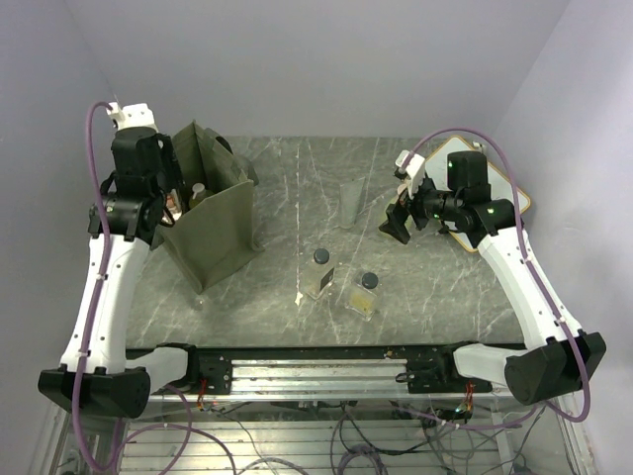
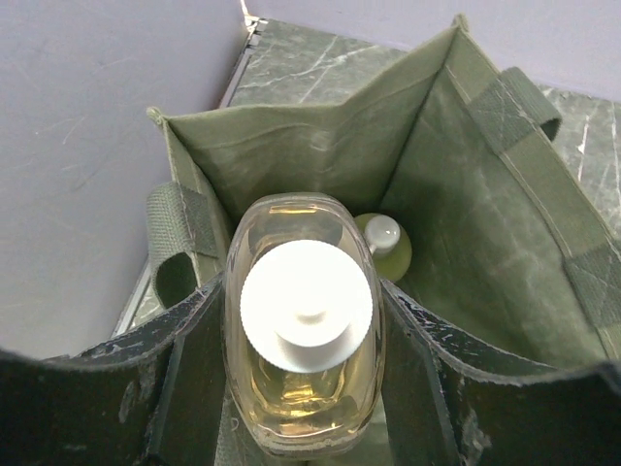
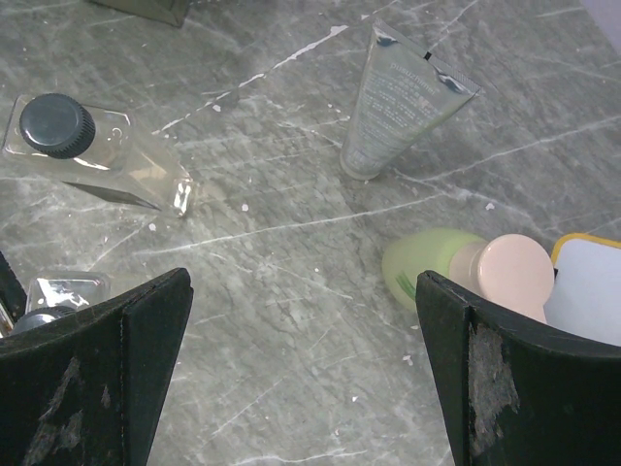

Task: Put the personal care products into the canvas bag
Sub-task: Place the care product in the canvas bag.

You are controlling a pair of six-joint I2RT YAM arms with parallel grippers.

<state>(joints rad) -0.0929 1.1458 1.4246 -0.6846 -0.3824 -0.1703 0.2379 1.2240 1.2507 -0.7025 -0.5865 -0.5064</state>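
Observation:
The olive-green canvas bag (image 1: 220, 223) stands upright at the left of the table. My left gripper (image 1: 170, 206) is over its open top, shut on a pale yellow bottle with a white cap (image 2: 306, 320), held inside the bag's mouth (image 2: 485, 223). A yellow-green bottle (image 2: 385, 248) stands on the bag's floor. My right gripper (image 1: 398, 224) is open and empty above the table (image 3: 303, 282). Below it lie a grey tube (image 3: 398, 102), a yellow-green bottle with a pink cap (image 3: 437, 262) just inside the right finger, and two clear square bottles with dark caps (image 3: 97, 155) (image 3: 49, 296).
The wood-framed whiteboard (image 1: 509, 193) lies at the right edge, partly under the right arm; its corner shows in the right wrist view (image 3: 592, 291). The two square bottles (image 1: 320, 272) (image 1: 364, 294) lie mid-table near the front, the tube (image 1: 352, 203) further back.

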